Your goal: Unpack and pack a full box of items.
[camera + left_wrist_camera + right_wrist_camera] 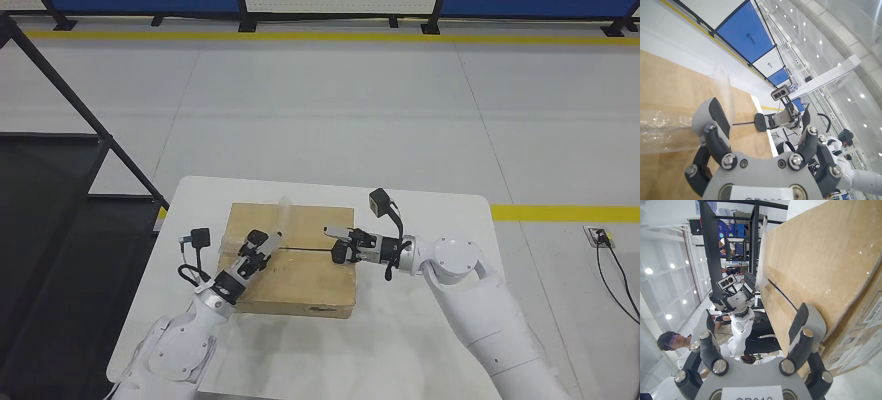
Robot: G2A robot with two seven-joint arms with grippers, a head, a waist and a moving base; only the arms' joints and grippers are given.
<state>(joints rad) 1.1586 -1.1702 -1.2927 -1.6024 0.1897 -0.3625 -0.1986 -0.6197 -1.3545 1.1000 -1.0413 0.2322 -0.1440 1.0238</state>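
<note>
A closed cardboard box (pixel 300 275) sits in the middle of the white table (pixel 430 340). A strip of clear tape (pixel 284 212) stands peeled up from the box's top near its centre seam. My left gripper (pixel 257 248) hovers over the near left part of the lid, open; in the left wrist view the tape (pixel 725 91) rises just behind one of its fingers (pixel 719 117), touching it. My right gripper (pixel 340 247) is at the seam's right end, open, one finger (pixel 798 323) lying over the box top (pixel 819 256). The two grippers face each other along the seam.
A black metal rack (pixel 60 200) stands left of the table. Printed labels (pixel 863 336) cover the box's side. Bare table lies in front of the box and to its right.
</note>
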